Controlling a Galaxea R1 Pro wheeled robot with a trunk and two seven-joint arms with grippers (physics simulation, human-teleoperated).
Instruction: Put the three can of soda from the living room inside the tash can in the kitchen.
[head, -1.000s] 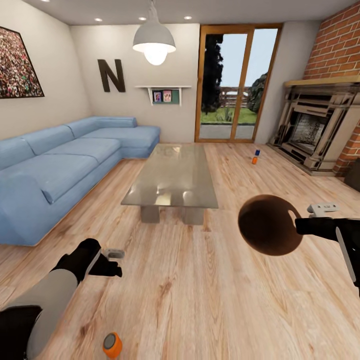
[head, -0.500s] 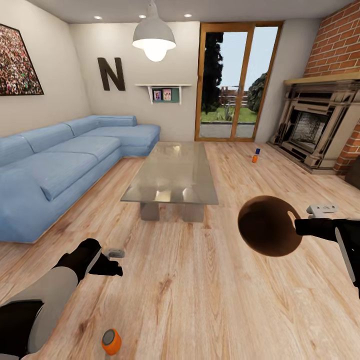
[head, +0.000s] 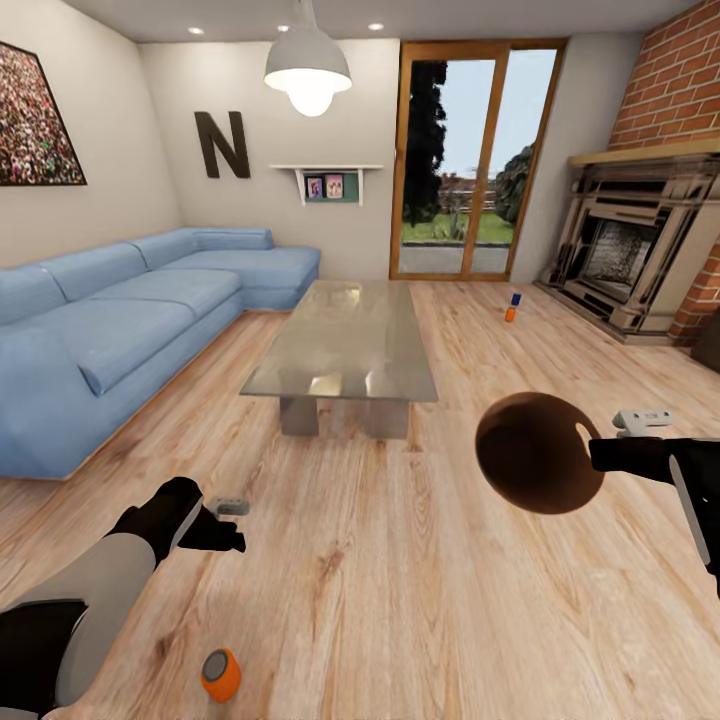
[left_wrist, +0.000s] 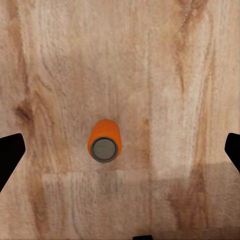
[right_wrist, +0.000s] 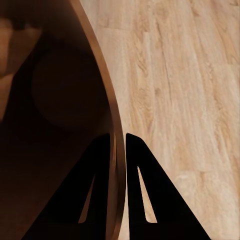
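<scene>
Floor (head: 400, 560): light wood planks, laid throughout; visible grain and knots.
Walls (head: 120, 110): plain off-white; brick wall (head: 675, 90) noted at the right.
Sofa (head: 120, 330): light blue, corner type, set against the left wall.
Low table (head: 345, 345): glass-topped, on a pale base, placed beside the sofa.
Fireplace (head: 635, 250): dark opening, pale surround, wooden mantel above.
Glass doors (head: 470, 165): wood-framed, full height; garden and sky seen beyond.
Lamp (head: 308, 70): white pendant, lit, hung over the table.
Ceiling spots (head: 373, 27): recessed, lit.
Wall items: framed picture (head: 35, 120) at left; dark letter N (head: 222, 145); small shelf (head: 332, 180) with two photographs.
</scene>
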